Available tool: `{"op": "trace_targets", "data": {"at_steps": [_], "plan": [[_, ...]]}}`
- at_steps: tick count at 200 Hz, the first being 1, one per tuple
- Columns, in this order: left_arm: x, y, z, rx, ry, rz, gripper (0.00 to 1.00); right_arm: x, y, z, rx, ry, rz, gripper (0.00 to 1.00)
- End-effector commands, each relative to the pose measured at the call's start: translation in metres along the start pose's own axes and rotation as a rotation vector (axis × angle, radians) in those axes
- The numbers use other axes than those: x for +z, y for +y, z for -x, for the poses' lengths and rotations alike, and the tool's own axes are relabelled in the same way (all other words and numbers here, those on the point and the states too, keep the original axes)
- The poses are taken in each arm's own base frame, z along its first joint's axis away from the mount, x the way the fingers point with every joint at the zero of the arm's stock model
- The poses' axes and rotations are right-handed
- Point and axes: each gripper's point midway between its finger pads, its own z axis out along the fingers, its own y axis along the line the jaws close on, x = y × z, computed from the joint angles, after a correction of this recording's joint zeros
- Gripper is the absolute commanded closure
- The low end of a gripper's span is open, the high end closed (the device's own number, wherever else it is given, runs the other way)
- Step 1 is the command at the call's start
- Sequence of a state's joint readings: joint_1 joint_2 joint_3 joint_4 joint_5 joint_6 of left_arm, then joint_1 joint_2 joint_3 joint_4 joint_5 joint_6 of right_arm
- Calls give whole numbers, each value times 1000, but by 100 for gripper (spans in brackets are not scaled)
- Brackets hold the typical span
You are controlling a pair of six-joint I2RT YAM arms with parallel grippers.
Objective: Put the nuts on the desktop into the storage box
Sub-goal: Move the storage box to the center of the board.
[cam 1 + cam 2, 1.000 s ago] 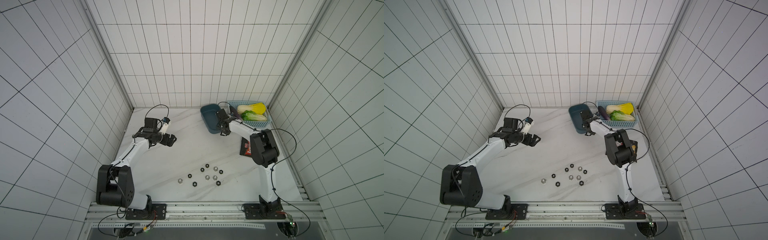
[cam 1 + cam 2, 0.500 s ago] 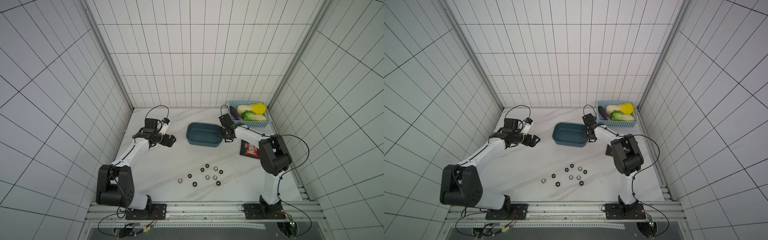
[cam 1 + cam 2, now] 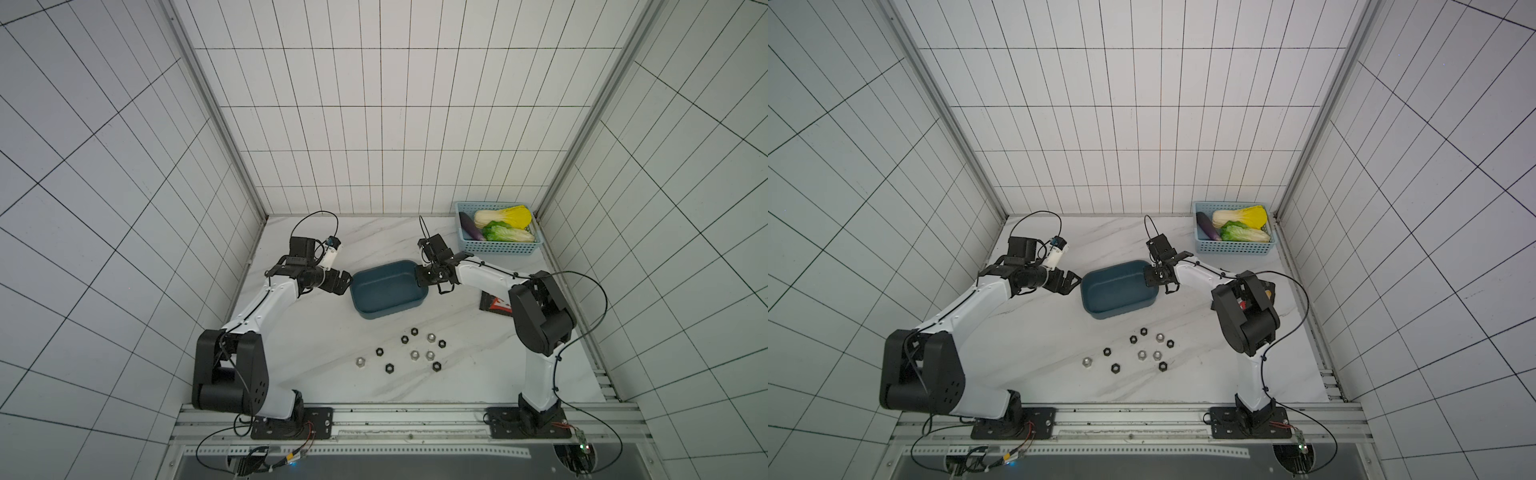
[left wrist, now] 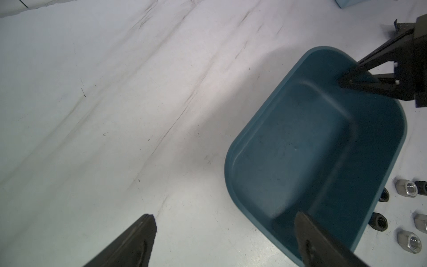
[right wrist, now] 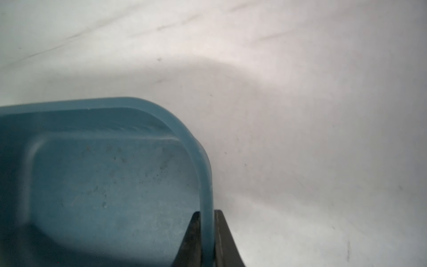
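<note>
The dark teal storage box (image 3: 388, 289) (image 3: 1119, 289) stands empty in the middle of the white marble desktop (image 3: 316, 345). My right gripper (image 3: 419, 280) (image 5: 206, 213) is shut on its right-hand rim, one finger inside the wall and one outside. My left gripper (image 3: 347, 282) (image 4: 225, 216) hangs open just left of the box (image 4: 318, 150), holding nothing. Several black and silver nuts (image 3: 414, 354) (image 3: 1141, 354) (image 4: 409, 188) lie scattered on the desktop in front of the box.
A light blue basket (image 3: 498, 248) with toy vegetables stands in the back right corner. A dark red packet (image 3: 496, 305) lies on the desktop, partly under my right arm. Tiled walls close in three sides.
My right gripper has closed on the storage box and dragged it from beside the basket to the middle of the desktop. My left gripper has stayed where it was, still open.
</note>
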State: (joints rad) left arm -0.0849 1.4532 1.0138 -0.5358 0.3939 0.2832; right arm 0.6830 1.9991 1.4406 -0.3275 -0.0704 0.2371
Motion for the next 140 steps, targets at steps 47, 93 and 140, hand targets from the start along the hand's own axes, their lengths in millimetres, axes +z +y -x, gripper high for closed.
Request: {"op": "trace_targets", "data": {"at_steps": [47,93,140], "plan": [[-13,-16,3,53,-27,-75,2,25,27,59,-134,-97,61,83],[-14,-21,3,70,-27,-103,2,5,34,70,-120,-127,93,72],[-25,-46,16,144,-58,-211,2,-70,39,65,-118,-197,134,60]]}}
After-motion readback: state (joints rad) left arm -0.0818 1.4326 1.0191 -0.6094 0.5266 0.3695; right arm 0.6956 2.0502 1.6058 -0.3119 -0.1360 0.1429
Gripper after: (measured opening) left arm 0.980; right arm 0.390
